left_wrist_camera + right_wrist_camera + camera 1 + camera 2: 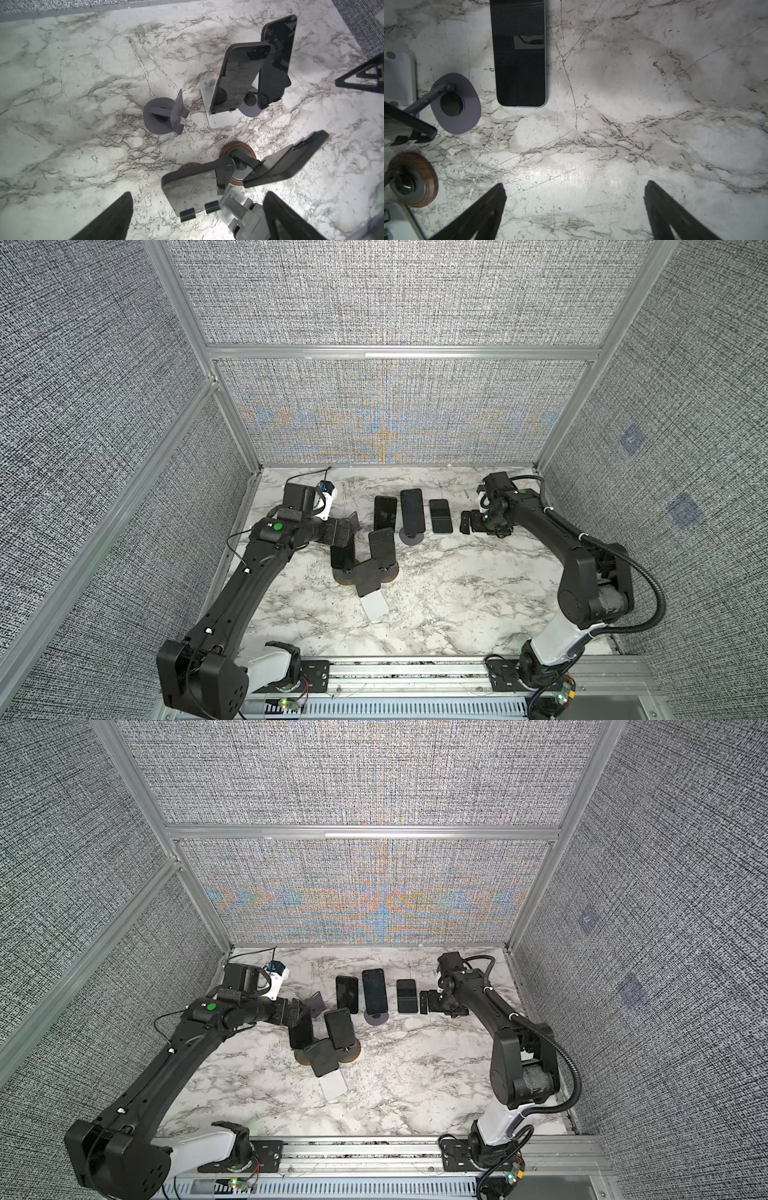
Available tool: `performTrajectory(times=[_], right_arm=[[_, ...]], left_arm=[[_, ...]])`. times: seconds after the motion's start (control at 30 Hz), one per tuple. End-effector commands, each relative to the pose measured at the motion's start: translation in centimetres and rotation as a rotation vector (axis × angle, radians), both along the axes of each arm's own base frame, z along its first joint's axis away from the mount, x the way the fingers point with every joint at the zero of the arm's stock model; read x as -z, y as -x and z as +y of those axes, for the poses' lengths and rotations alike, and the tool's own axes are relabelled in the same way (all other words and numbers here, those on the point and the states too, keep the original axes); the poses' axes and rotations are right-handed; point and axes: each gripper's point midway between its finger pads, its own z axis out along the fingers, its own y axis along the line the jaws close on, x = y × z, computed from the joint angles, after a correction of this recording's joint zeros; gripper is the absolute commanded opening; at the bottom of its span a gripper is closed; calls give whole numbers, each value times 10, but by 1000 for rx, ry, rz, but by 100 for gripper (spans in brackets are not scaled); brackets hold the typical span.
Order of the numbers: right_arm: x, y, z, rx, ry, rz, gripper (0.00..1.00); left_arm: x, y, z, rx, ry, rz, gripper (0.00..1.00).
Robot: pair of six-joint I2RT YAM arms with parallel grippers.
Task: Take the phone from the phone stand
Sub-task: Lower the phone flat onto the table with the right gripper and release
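Several dark phones stand on phone stands in mid-table. The nearest phone (343,553) (187,191) leans on a stand with two black lips (187,214) and a wooden round base (341,577). My left gripper (341,531) (300,1011) (199,193) hangs open just above and behind it, fingers wide to either side and not touching it. Beside it another phone (381,546) (286,164) sits on a second wooden-based stand. My right gripper (465,523) (424,1003) (575,187) is open over bare marble, next to a phone lying flat (440,516) (520,54).
A third phone (368,577) rests on a white stand (375,608) at the front of the cluster. Two more phones (385,512) (412,509) stand at the back. An empty purple-grey stand (354,522) (164,116) is close to the left gripper. Fabric walls enclose three sides.
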Motion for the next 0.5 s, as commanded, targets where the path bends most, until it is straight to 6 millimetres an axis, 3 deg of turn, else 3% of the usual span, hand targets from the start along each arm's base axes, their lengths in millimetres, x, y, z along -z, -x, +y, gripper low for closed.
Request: performTrajectory(times=[0.0, 0.2, 0.47], right_arm=[[-4, 3, -1, 2, -1, -20, 99], [-8, 10, -6, 11, 18, -28, 99], [-12, 10, -5, 15, 18, -36, 99]], left_arm=[[-5, -17, 2, -111, 38, -76, 99], [22, -12, -3, -115, 44, -35, 99], [37, -12, -5, -124, 44, -20, 98]])
